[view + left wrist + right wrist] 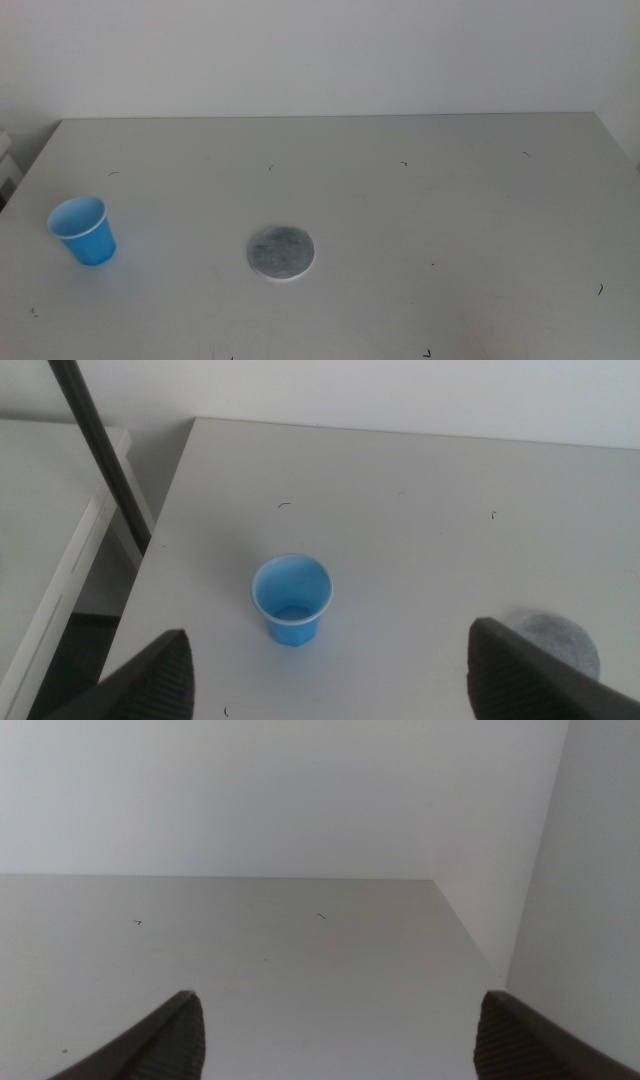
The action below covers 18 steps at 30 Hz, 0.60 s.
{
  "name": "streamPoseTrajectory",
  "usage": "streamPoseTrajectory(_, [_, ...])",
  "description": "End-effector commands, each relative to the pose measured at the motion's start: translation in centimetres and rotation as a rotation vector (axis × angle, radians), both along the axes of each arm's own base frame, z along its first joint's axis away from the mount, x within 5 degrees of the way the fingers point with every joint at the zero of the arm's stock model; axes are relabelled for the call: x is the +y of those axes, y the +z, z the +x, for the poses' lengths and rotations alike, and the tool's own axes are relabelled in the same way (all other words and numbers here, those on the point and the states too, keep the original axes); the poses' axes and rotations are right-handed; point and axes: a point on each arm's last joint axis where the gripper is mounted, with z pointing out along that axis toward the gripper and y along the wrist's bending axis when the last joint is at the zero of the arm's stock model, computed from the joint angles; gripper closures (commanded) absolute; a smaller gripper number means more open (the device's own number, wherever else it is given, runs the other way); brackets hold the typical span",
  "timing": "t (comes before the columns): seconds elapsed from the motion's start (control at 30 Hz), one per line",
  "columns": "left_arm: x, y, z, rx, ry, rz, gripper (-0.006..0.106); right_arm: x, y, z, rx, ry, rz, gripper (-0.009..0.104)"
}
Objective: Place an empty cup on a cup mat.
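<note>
The blue cup (84, 231) stands upright and empty at the table's left side. The grey round cup mat (281, 252) lies flat near the middle, well to the cup's right. Neither arm shows in the middle view. In the left wrist view the cup (291, 600) stands ahead of my left gripper (330, 685), whose jaws are spread wide and empty; the mat (556, 643) shows partly behind one jaw. My right gripper (340, 1040) is open and empty over bare table, with no task object in its view.
The white table (450, 220) has small dark specks. Its left edge (150, 560) is close to the cup, with a dark pole (105, 460) and a lower white surface beyond. A wall runs behind the table's far edge.
</note>
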Motion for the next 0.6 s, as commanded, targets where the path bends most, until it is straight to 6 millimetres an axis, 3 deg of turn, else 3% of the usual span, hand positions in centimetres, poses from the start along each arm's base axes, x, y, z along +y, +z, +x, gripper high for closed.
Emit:
streamPoseTrajectory(0.0, [-0.1, 2.7, 1.4, -0.036, 0.005, -0.021, -0.004, 0.0, 1.2, -0.2, -0.107, 0.004, -0.023, 0.001])
streamPoseTrajectory(0.17, [0.0, 5.5, 4.6, 0.016, 0.008, -0.021, -0.004, 0.0, 1.2, -0.2, -0.107, 0.004, -0.023, 0.001])
streamPoseTrajectory(0.4, [0.0, 6.9, 9.1, 0.155, 0.014, -0.021, -0.004, 0.0, 1.2, -0.2, -0.107, 0.004, -0.023, 0.001])
streamPoseTrajectory(0.57, [0.1, 6.5, 12.3, 0.258, 0.025, -0.007, -0.004, 0.0, 1.2, -0.2, -0.107, 0.004, -0.023, 0.001])
